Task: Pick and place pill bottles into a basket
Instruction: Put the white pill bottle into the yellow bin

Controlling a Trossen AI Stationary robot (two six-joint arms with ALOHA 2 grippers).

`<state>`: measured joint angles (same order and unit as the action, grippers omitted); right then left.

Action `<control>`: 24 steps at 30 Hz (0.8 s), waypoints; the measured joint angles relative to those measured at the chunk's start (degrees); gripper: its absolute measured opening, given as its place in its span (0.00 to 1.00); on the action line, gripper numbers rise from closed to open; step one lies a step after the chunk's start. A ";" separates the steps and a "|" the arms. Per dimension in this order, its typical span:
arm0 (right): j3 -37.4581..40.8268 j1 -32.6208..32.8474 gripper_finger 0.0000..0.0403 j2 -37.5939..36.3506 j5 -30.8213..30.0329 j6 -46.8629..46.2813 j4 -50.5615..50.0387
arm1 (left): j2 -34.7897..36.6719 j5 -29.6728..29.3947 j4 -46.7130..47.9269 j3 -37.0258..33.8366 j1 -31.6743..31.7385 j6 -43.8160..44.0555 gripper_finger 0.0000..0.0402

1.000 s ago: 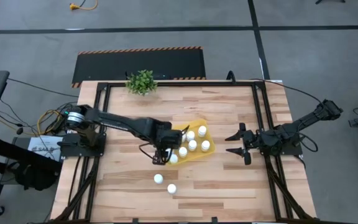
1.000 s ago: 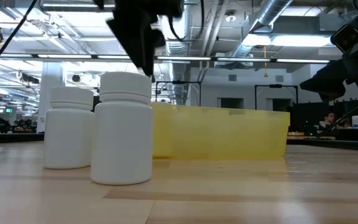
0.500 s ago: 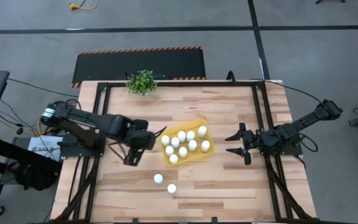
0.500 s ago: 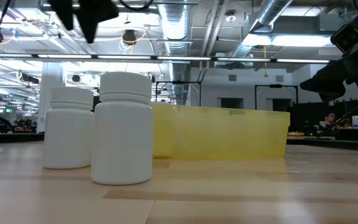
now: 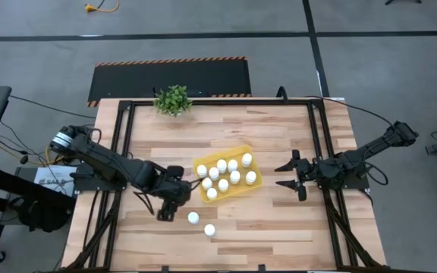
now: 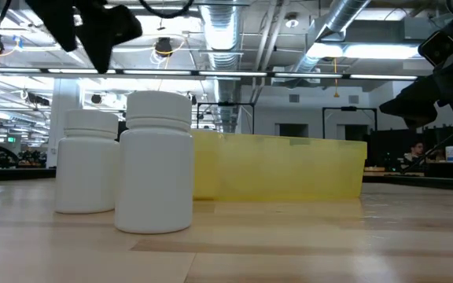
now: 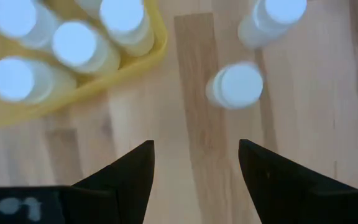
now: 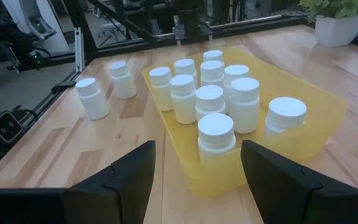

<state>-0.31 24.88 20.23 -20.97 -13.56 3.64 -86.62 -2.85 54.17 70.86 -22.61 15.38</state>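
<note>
The yellow basket point(image 5: 240, 186) lies mid-table and holds several white pill bottles point(image 5: 221, 173), all standing upright. Two more pill bottles stand on the wood nearer the front edge: one point(image 5: 193, 218) and one point(image 5: 209, 229). They also show in the low view point(image 6: 157, 161) and the left wrist view point(image 7: 235, 85). My left gripper point(image 5: 167, 212) is open and empty above the table, just left of the nearer loose bottle; its fingers point(image 7: 194, 155) touch nothing. My right gripper point(image 5: 281, 175) is open and empty, to the right of the basket point(image 8: 303, 134).
A small green potted plant point(image 5: 173, 99) stands at the table's far edge. Black frame rails point(image 5: 319, 144) run along the table's left, right and far sides. Bare wood lies in front of and to the left of the basket.
My left gripper has drawn back from the basket's near left corner toward the table's left edge. It has then gone toward the near edge, ending beside the two loose bottles. The bottles and the basket have stayed where they were.
</note>
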 joint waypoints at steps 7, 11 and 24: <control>0.02 0.00 0.57 0.00 0.02 -0.02 0.00 | -6.69 0.82 -1.19 3.53 -0.70 3.02 0.55; 0.02 -0.02 0.57 0.00 0.01 -0.01 0.00 | -9.19 -0.01 -2.23 5.36 -2.70 3.78 0.55; 0.00 -0.01 0.57 0.00 0.02 -0.01 0.02 | -13.85 1.00 -0.41 10.15 -5.76 6.60 0.56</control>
<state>-0.31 24.88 20.23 -20.95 -13.57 3.66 -100.47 -1.84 53.76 81.01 -28.37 21.97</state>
